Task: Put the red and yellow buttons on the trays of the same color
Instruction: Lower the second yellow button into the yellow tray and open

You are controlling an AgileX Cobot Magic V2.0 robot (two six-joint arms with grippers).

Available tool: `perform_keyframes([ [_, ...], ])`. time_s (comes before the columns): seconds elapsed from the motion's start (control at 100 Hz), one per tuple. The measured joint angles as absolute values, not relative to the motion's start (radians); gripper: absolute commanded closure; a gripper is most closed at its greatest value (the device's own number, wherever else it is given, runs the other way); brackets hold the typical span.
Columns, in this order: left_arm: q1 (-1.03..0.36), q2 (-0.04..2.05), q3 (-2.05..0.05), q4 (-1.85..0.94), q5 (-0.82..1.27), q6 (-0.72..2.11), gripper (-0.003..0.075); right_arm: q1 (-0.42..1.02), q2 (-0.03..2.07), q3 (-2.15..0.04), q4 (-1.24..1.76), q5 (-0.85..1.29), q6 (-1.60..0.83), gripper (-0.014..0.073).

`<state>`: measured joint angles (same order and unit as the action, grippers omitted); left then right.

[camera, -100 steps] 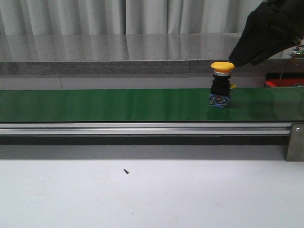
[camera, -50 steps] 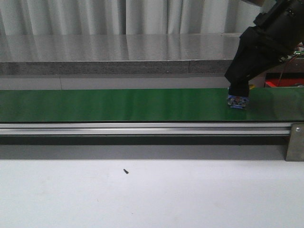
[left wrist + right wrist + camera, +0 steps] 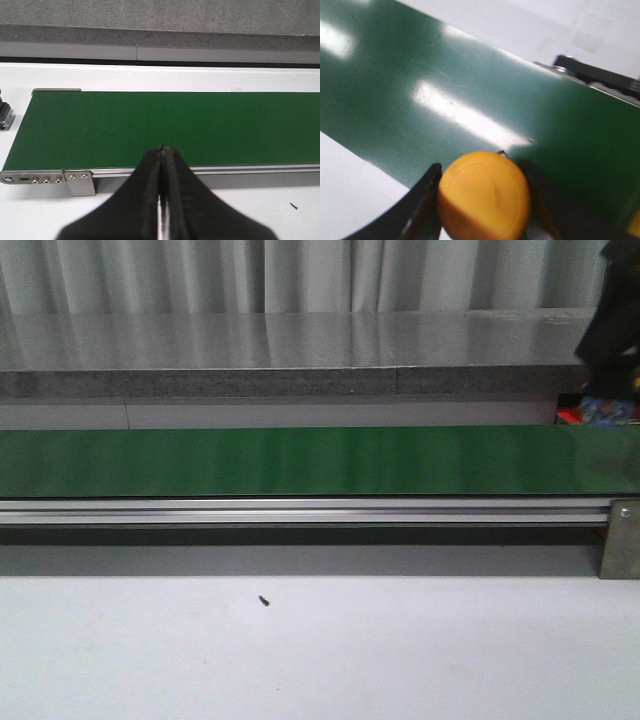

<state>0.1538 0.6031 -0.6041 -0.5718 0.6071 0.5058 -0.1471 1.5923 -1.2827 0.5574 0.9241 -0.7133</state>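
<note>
The right gripper (image 3: pixel 482 200) holds the yellow button (image 3: pixel 484 196) between its two dark fingers (image 3: pixel 422 200), which press against the cap's sides at the bottom of the right wrist view. The button hangs above the near edge of the green conveyor belt (image 3: pixel 470 95), where green meets the white table (image 3: pixel 350 185) at the lower left of that view. At the upper right the belt's far end shows a dark roller (image 3: pixel 600 77) and white surface beyond.

In the front view the right arm (image 3: pixel 610 325) shows only as a dark shape at the upper right edge of the frame, with a bit of the button's blue base (image 3: pixel 605 410) below it, above the belt's far edge. The belt (image 3: pixel 300 460) runs bare across the whole width, an aluminium rail (image 3: pixel 300 510) along its near edge and a bracket (image 3: pixel 620 540) at the lower right. White table (image 3: pixel 300 650) fills the lower half, with a small dark speck (image 3: pixel 265 601).

The left gripper (image 3: pixel 161 200) has its fingers pressed together on nothing, low in the left wrist view, above the belt's near rail (image 3: pixel 225 171). The belt's end sits at the left, with a small object (image 3: pixel 5 112) at the frame's edge, too cut off to identify.
</note>
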Motion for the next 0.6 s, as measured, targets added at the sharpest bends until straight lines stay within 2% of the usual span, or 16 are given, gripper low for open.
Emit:
perform_keyframes([
  [0.33, 0.154, 0.603, -0.604, -0.572, 0.607, 0.506, 0.0740, -0.540, 1.355, -1.048, 0.618, 0.877, -0.586, 0.0375],
  [0.42, 0.154, 0.603, -0.604, -0.572, 0.607, 0.506, 0.0740, -0.597, 1.331, -0.974, 0.621, 0.815, -0.550, 0.0375],
  [0.6, 0.144, 0.603, -0.604, -0.572, 0.607, 0.506, 0.0739, -0.618, 1.328, -0.824, 0.616, 0.648, -0.520, 0.0375],
])
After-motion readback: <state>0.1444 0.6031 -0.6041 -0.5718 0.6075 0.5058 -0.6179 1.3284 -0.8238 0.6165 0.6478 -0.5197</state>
